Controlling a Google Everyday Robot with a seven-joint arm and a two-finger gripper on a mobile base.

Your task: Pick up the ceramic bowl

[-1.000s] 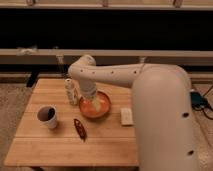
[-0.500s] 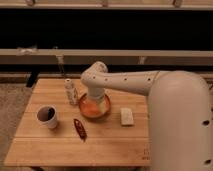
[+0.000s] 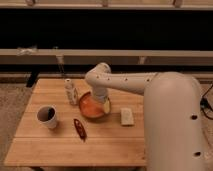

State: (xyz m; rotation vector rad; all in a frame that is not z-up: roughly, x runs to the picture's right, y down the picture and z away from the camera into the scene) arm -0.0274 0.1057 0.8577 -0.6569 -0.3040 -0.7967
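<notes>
Camera view is showing the ceramic bowl [image 3: 89, 106] sitting near the middle of the counter [image 3: 60, 150], between a small bottle [image 3: 71, 93] and a pale block [image 3: 127, 117]. The gripper [image 3: 106, 105] is reaching down at the bowl's right rim, and whether it is gripping cannot be told. The approach is looking done. Securing the rim and lifting are looking left to do, since the bowl seems to be resting on the wood. A white cup [image 3: 47, 116] is standing well to the left.

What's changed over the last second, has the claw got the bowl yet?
The arm moved rightward in the picture and down, so the claw now sits at the right-side rim of the ceramic bowl. Whether it has taken hold cannot be seen. The bowl rests on the table where it was; the white cup, small bottle, dark red item and pale block have not moved.
</notes>
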